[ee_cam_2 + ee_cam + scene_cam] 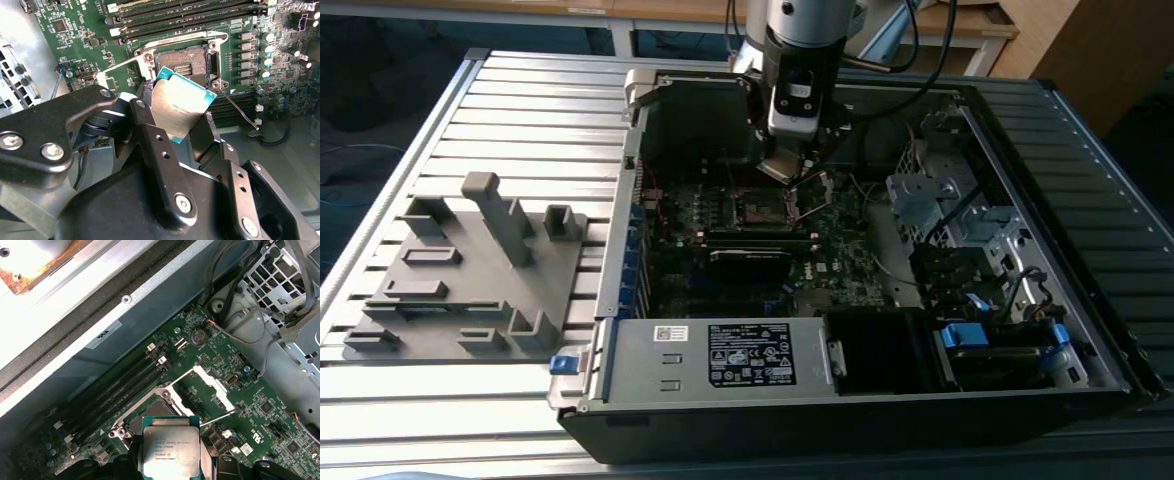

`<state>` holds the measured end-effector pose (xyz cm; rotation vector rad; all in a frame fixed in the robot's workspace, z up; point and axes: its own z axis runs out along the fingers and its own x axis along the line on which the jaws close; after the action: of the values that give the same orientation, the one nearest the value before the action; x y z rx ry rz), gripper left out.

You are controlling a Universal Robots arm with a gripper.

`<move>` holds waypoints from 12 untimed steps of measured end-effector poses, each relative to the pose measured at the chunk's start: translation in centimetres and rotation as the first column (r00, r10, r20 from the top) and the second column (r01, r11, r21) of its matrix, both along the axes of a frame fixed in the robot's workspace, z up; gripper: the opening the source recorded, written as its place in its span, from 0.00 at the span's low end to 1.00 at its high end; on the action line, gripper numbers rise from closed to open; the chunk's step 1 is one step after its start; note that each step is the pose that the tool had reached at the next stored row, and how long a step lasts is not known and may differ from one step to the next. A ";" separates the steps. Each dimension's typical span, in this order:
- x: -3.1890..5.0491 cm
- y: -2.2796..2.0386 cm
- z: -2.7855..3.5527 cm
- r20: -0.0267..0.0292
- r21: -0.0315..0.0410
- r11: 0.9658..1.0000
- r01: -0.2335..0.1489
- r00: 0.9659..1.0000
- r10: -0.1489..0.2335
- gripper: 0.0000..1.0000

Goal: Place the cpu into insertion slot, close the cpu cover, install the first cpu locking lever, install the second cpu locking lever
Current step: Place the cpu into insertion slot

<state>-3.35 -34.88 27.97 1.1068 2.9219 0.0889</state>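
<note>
While clamped in tool (787, 168), cpu (180, 107) hovers over insertion slot (186, 61).

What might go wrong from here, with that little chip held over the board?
The tool holds the chip by its edges above the open socket; a slip might drop it onto the socket's fine contacts. Lowered off-square, it may not seat. The thin lever sticking out beside the socket could snag the tool.

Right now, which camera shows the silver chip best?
The first wrist view: the cpu faces the camera, metal top plain. The second wrist view shows it tilted, partly behind the jaws. Exterior view: too small to tell.
</note>
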 end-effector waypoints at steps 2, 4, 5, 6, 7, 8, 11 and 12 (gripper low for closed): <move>0.00 0.00 -0.02 0.000 0.000 1.000 0.008 1.000 -0.008 0.54; 0.00 0.00 -0.03 0.000 0.000 1.000 0.010 1.000 -0.010 0.54; 0.00 0.00 -0.03 0.000 0.000 1.000 0.010 1.000 -0.010 0.54; 0.00 0.00 -0.03 0.000 0.000 1.000 0.010 1.000 -0.010 0.54; 0.00 0.00 -0.03 0.000 0.000 1.000 0.010 1.000 -0.010 0.54; 0.00 0.00 -0.03 0.000 0.000 1.000 0.010 1.000 -0.010 0.54; 0.00 0.00 -0.03 0.000 0.000 1.000 0.010 1.000 -0.010 0.54; 0.00 0.00 -0.03 0.000 0.000 1.000 0.010 1.000 -0.010 0.54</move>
<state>-3.34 -34.88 27.94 1.1209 2.9162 0.0890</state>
